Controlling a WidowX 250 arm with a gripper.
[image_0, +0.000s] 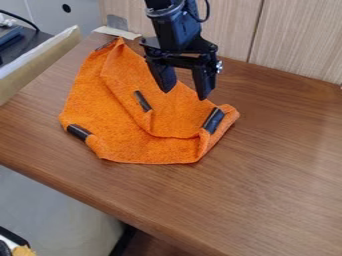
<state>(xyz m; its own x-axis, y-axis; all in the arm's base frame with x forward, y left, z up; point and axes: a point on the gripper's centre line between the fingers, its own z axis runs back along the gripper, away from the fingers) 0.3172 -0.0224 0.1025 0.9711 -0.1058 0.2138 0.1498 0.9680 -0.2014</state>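
Observation:
The black gripper hangs from the top edge over the upper right part of an orange cloth. Its two fingers point down and stand apart, with nothing between them but the view of the cloth behind. The cloth lies partly folded on the wooden table, one layer turned over another. Dark strips mark it at the lower left corner, near the middle and at the right corner, where the edge curls up. Whether the fingertips touch the cloth I cannot tell.
The brown wooden table extends to the right and front, with its front edge running diagonally at the lower left. Light wood panels stand behind it. At the far left is a beige-edged ledge with dark items beyond.

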